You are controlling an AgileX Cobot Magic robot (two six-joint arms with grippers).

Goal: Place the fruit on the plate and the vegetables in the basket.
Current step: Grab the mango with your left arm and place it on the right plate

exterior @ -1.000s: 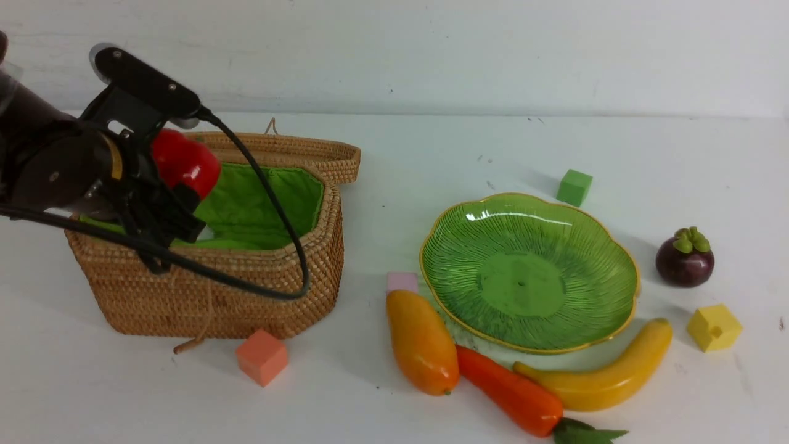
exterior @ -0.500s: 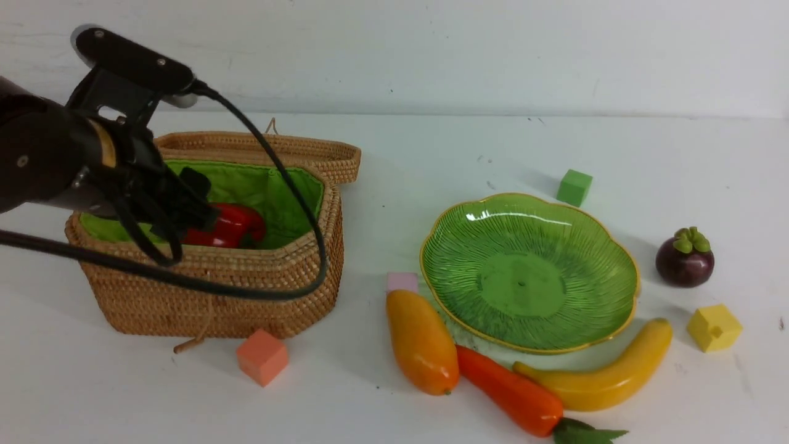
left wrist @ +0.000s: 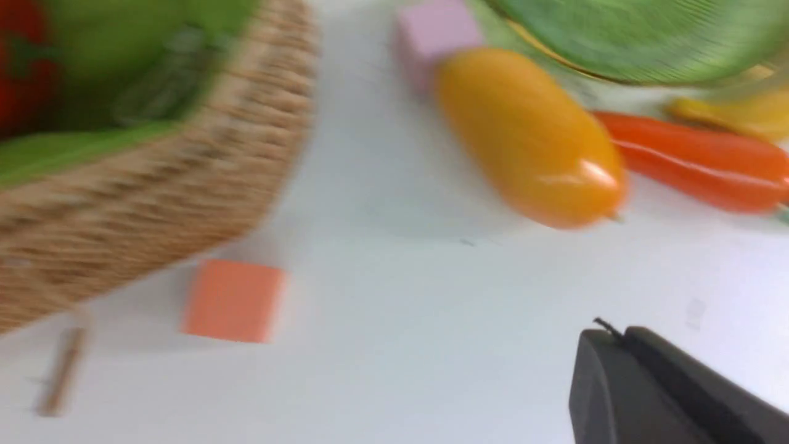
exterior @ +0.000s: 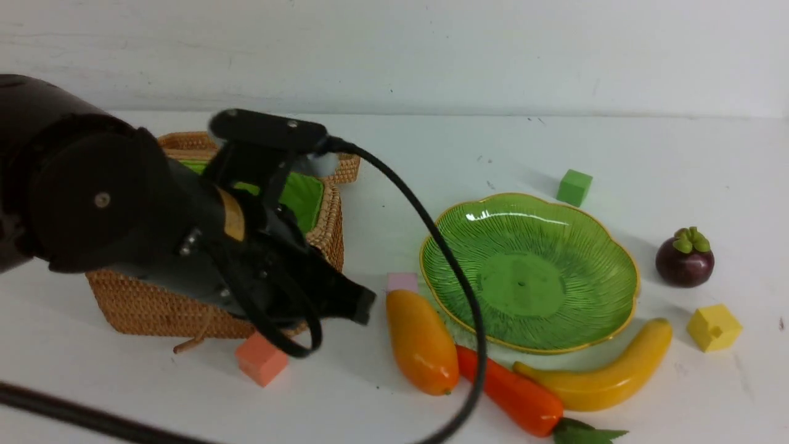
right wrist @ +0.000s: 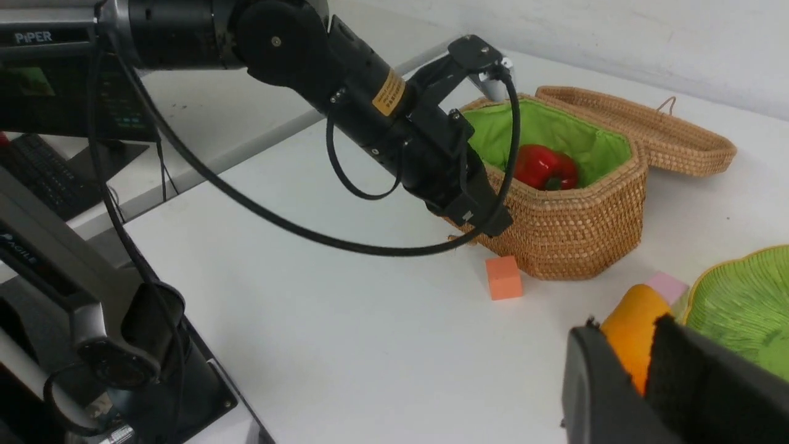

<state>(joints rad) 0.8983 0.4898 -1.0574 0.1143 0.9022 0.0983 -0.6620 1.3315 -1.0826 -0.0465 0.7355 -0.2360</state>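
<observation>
By my count one of the six pieces is home: the red bell pepper [right wrist: 545, 166] lies inside the basket [exterior: 333, 216] on the green lining, behind and beside my left gripper [exterior: 362, 306]. That gripper is clenched on nothing and hangs well above the table in front of the basket wall. The mango [exterior: 422, 342] lies just ahead of its tip, near but not touching, with a pink foam cube [exterior: 402, 282] at the mango's far end and an orange foam cube [exterior: 262, 364] just below and behind the tool. The plate [exterior: 530, 271] carries no fruit. Beyond the mango from the left gripper, the carrot [exterior: 515, 394] lies against the mango's near end. The banana [exterior: 607, 376] lies past the carrot along the plate's near rim. The mangosteen [exterior: 684, 259] sits farthest off, on the other side of the plate. My right gripper [right wrist: 632, 345] shows only in its own wrist view, jaws a little apart and empty, with the mango and the plate's edge in front of it. I can't find the gourd in any view; it may be hidden by the left arm or deep in the basket. I judge that all three fruits and at least the carrot are left to place.
</observation>
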